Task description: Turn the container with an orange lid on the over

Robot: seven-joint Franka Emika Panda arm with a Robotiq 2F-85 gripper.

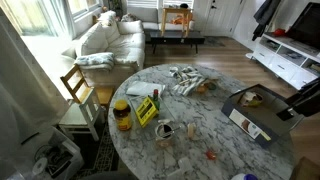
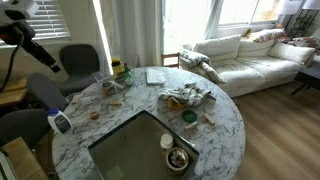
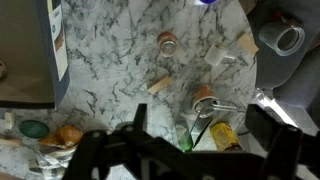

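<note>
While the round marble table (image 1: 190, 115) lies cluttered, the arm (image 1: 305, 100) hangs above one side of it. In the wrist view the gripper (image 3: 200, 130) is spread wide and grasps nothing. Well ahead of it the container (image 3: 167, 43) sits on the marble, near a blue-capped bottle (image 1: 243, 177). It seems to stand upright, its orange lid (image 3: 167, 40) uppermost.

Arm (image 2: 30, 42) aloft, angled downward — gripper (image 3: 200, 120) jaws wide apart.
</note>
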